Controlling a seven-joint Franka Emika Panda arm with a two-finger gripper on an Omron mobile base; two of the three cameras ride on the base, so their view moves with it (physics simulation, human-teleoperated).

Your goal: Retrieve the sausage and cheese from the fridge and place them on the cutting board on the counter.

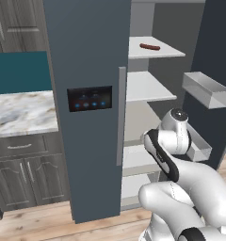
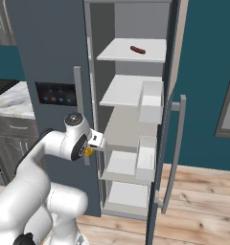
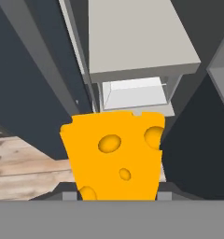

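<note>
Hand view had the cheese (image 3: 115, 156) right at the jaws: the yellow-orange holed wedge rose straight out from between them, close to the lens, so the jaws were judged clamped on it, partly closed around its width. Beyond the jaws lay the fridge (image 3: 25, 70) interior, a pale shelf (image 3: 132, 42) ahead of and past the cheese, with wooden floor (image 3: 20, 163) off to one side.

In the right base view the gripper (image 2: 92, 149) hung at the open front of the fridge, a sliver of yellow showing just under it. The sausage (image 2: 137, 50) lay well above the jaws on the top shelf, far from them and untouched; the left base view showed it (image 1: 149, 46) there too.

The step in hand looked like carrying the cheese out of the fridge, first of the two items. The counter (image 1: 20, 113) sat well off to the side of the jaws, past the closed door; the cutting board could not be made out. The next move would call for drawing the wedge clear of shelf edges and the door bins (image 2: 150, 103), then swinging or driving toward the counter, with the grip held firm.
</note>
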